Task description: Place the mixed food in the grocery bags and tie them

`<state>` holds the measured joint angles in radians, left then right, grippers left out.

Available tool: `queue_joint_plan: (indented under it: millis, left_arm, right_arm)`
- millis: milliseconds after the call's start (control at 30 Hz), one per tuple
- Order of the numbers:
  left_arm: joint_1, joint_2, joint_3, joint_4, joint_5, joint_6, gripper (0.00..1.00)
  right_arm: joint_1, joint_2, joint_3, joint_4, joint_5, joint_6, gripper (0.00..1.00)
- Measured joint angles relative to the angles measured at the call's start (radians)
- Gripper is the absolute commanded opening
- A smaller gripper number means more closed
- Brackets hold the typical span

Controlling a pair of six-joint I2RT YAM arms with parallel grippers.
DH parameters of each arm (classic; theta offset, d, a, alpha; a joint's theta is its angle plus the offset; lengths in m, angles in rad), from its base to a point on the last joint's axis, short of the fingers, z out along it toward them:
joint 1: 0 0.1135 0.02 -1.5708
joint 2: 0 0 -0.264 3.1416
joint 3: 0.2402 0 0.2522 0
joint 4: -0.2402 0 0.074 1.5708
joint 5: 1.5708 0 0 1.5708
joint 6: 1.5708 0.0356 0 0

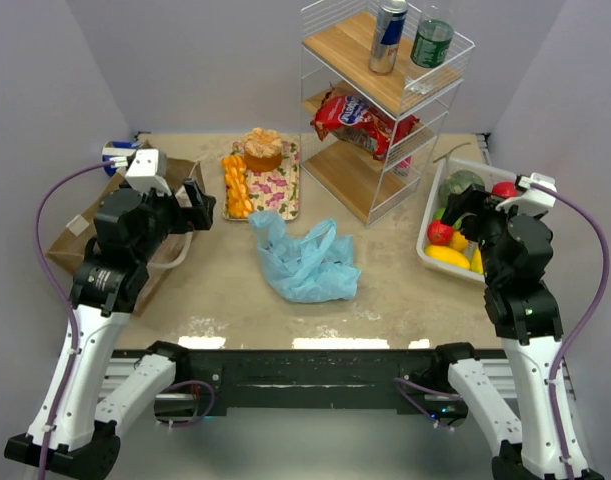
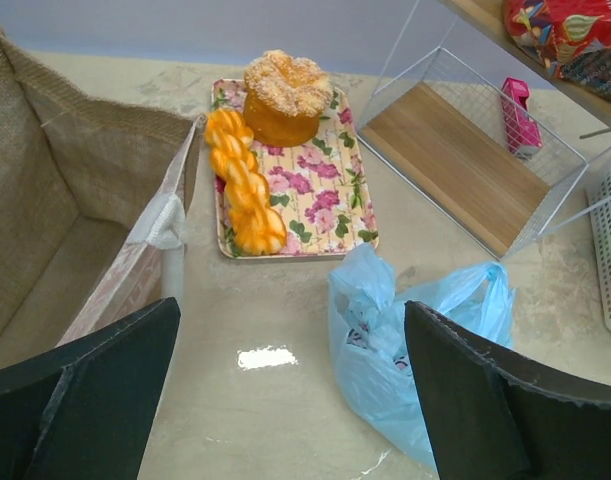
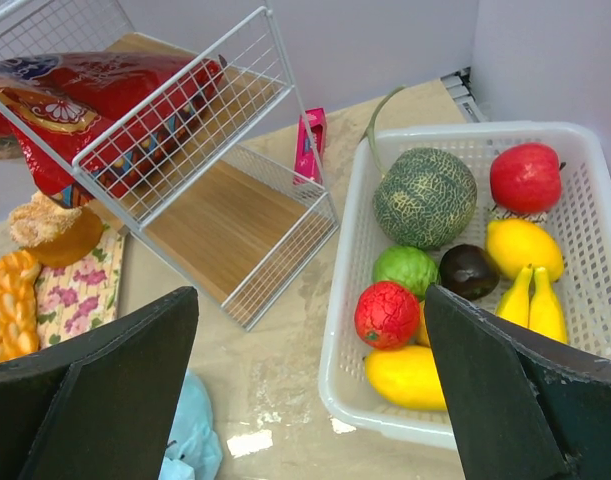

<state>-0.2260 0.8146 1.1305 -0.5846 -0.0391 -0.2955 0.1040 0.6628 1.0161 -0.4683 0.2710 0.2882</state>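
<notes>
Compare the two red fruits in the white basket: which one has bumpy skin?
The bumpy red fruit sits beside the small green fruit, towards the robot. The smooth red fruit lies in the far corner of the basket, beside the melon.

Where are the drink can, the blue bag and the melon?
drink can (image 1: 387, 37): top view, mid body.
blue bag (image 1: 310, 265): top view, crumpled centre.
melon (image 3: 425, 197): right wrist view, rind centre.

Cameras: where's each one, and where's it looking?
Top external: above, behind the bases, facing down at the table; left arm and right arm show.
Left wrist: on left arm, facing brown bag, floral tray, blue bag; left fingers show.
Right wrist: on right arm, facing white basket of fruit, wire rack; right fingers show.
Shared: both wrists see floral tray and wire rack.
</notes>
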Motion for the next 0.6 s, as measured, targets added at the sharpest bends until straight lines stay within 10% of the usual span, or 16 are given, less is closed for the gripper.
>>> queue_joint_plan:
  millis: [400,600]
  left_arm:
    - [0.000,-0.063,-0.021,0.034,0.135,0.167,1.00]
    - [-0.003,0.065,0.063,-0.054,-0.073,0.300,1.00]
  right_arm:
    - [0.000,-0.034,0.000,-0.033,-0.029,0.014,0.99]
    - [0.001,-0.029,0.000,-0.057,-0.063,0.014,0.99]
